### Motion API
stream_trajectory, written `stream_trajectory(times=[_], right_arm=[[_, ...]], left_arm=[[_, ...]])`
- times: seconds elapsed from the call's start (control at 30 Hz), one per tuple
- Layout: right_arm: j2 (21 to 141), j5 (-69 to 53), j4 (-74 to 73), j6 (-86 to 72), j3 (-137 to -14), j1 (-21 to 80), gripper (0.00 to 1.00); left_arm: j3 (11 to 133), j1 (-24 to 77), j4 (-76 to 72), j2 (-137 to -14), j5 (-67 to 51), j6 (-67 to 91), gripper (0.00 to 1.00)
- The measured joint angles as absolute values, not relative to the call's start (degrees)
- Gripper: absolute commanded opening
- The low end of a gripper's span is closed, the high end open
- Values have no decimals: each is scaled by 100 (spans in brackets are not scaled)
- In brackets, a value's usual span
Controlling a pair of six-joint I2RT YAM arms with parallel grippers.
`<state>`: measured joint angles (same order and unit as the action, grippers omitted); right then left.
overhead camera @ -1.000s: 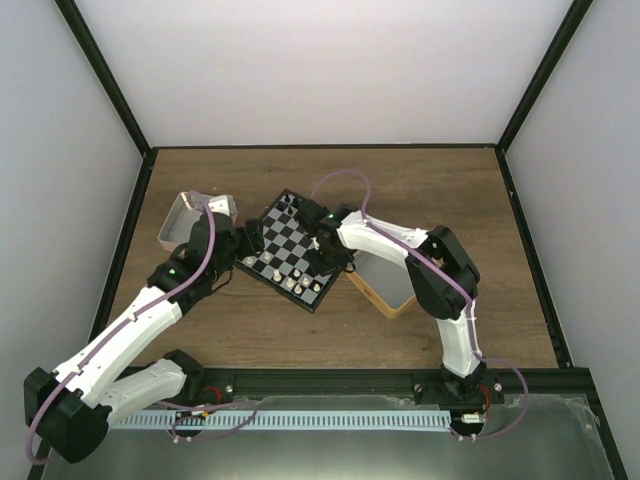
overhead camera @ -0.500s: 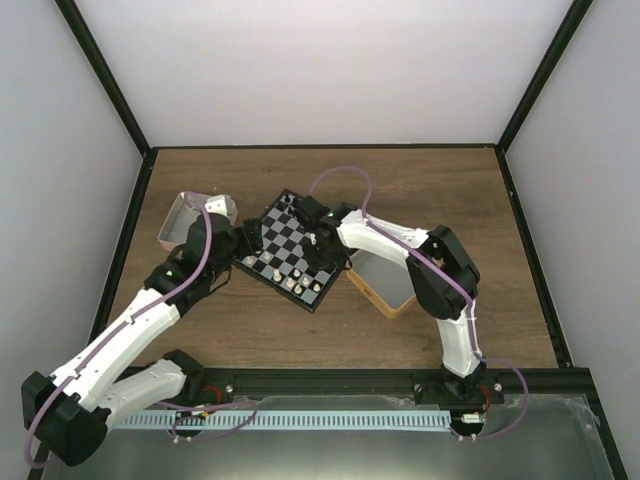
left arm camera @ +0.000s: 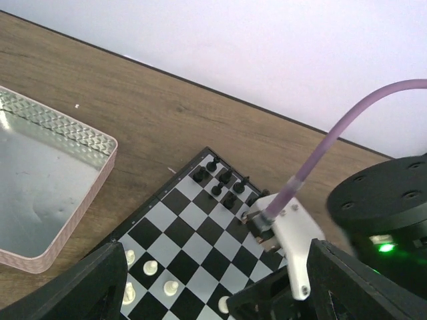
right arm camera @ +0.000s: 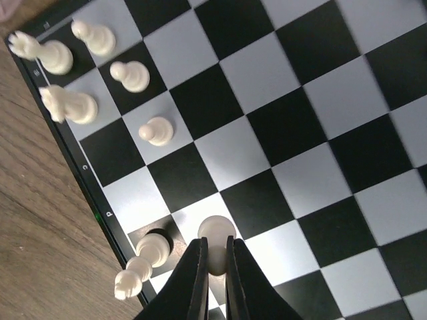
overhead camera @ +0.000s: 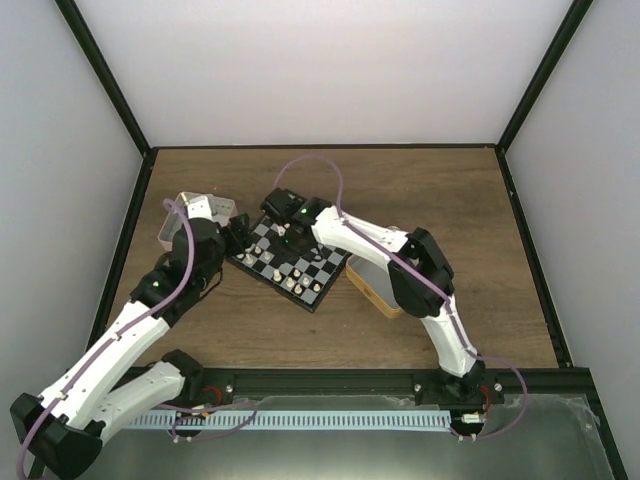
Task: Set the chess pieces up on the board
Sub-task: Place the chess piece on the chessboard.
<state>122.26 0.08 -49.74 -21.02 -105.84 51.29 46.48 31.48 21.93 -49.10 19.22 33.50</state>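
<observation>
Left of frame, the left gripper (overhead camera: 237, 238) hangs spread and empty beside the board (right arm camera: 287, 127). The right gripper (right arm camera: 215, 257) is nearer, clamped on an upright white pawn (right arm camera: 217, 231). Its square lies straight below, at the board's lower left.

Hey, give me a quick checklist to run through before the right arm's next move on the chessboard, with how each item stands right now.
1. Right gripper shut on the white pawn: ok.
2. Pawn lifted clear of the chessboard: cannot tell.
3. Room beside the fingers: not ok, one white piece stands close by at the board's edge.
4. Left gripper open and holding nothing: ok.
5. Black pieces standing in the far corner: ok.
</observation>
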Motion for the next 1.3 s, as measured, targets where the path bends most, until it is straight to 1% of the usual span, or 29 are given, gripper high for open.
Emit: stream_trajectory(times=[0.23, 0.73, 0.9, 1.07, 1.3], right_arm=[[12617, -95, -5151, -1973, -10654, 5288, 3], [12731, -148, -5269, -1887, -10840, 5308, 6], [12840, -145, -5339, -1887, -10844, 5308, 11], [12875, -145, -5380, -1890, -10916, 5308, 21], [12857, -123, -5376, -1988, -10925, 5308, 30]], left_arm=[[4602, 3148, 2198, -4912, 1946, 3400, 76], [4593, 3148, 2196, -4978, 1940, 3402, 76], [4593, 3148, 2196, -4995, 1940, 3402, 76], [4593, 3146, 2196, -5004, 1940, 3402, 76], [4595, 3138, 2198, -4982, 1944, 3402, 76]])
